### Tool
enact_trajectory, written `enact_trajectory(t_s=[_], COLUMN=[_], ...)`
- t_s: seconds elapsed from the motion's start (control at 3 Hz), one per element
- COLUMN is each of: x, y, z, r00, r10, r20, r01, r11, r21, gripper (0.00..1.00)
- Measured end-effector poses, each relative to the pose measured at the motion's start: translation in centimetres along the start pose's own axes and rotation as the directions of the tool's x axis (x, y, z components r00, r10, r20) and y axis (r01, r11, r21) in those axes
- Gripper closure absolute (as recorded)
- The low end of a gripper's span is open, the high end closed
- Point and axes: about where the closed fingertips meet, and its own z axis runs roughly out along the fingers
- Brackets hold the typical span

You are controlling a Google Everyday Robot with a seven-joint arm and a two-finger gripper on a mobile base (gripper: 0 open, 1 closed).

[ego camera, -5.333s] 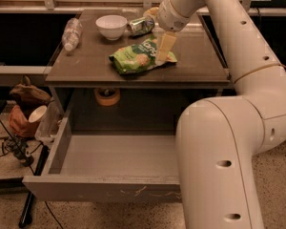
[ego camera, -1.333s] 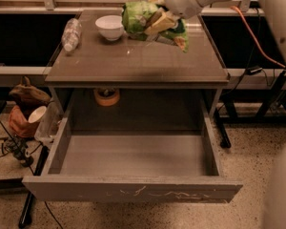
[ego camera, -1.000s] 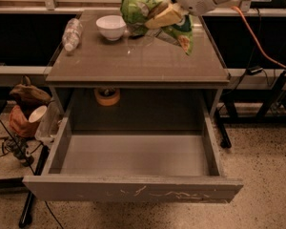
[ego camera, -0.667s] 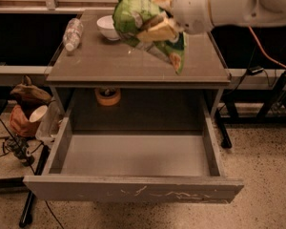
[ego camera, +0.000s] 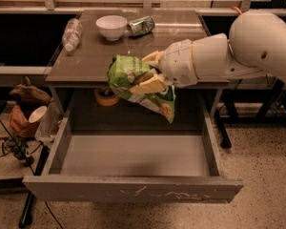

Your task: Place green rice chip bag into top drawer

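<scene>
My gripper (ego camera: pixel 148 75) is shut on the green rice chip bag (ego camera: pixel 133 82), a crinkly light-green pouch that hangs from its yellowish fingers (ego camera: pixel 150 85). The bag is in the air in front of the table's edge, above the rear part of the open top drawer (ego camera: pixel 133 156). The drawer is pulled out wide; its grey inside is bare and its front panel (ego camera: pixel 133 191) is scratched white. My white arm reaches in from the right.
On the brown tabletop (ego camera: pixel 95 56) stand a white bowl (ego camera: pixel 111 26), a dented green can (ego camera: pixel 142 25) and a lying plastic bottle (ego camera: pixel 71 33). A tape roll (ego camera: pixel 106 97) sits under the table. Clutter and cables lie on the floor at left (ego camera: pixel 24 118).
My gripper lifted the bag off the tabletop, then carried it forward and down, from above the table's back to in front of its edge, over the open drawer.
</scene>
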Motion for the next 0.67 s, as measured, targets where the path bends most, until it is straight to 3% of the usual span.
enact_trajectory(t_s=[0.33,0.67], x=[-0.8,1.8], y=[-0.8,1.5], z=[-0.5,0.0], r00=[1.0,0.999], r10=[-0.013,0.028], r20=[0.008,-0.028], r01=[0.012,-0.028], r11=[0.9998,0.9994], r21=[0.017,0.018], gripper=[1.0,1.0])
